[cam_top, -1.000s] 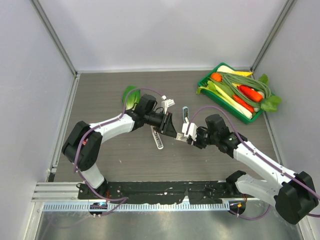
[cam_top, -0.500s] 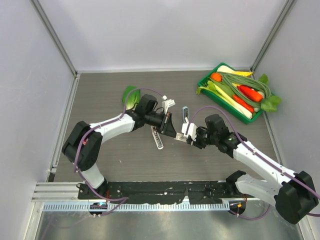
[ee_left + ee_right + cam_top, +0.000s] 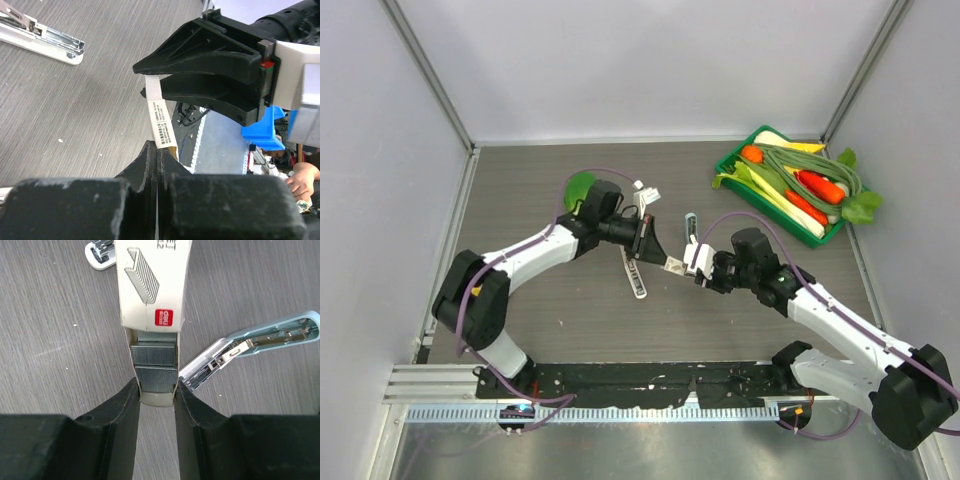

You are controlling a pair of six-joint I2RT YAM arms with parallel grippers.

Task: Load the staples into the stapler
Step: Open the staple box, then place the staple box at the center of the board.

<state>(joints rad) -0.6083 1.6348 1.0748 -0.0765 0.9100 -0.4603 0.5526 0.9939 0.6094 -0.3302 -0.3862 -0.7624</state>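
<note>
The left gripper (image 3: pixel 157 150) is pinched tight on the thin end of the staple box (image 3: pixel 152 290). The right gripper (image 3: pixel 156 385) squeezes the other end, where the inside drawer is. The drawer sticks out a bit, and grey staples (image 3: pixel 155 365) show in it. The box is held up between the two grippers, just beside the white stapler (image 3: pixel 634 274). That stapler lies on the table (image 3: pixel 520 190) with its shiny metal part showing. A pale blue stapler (image 3: pixel 270 337) lies open near the white stapler, past the box.

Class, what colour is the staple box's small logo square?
Red, on the whitish cardboard staple box; best in right wrist view.
</note>
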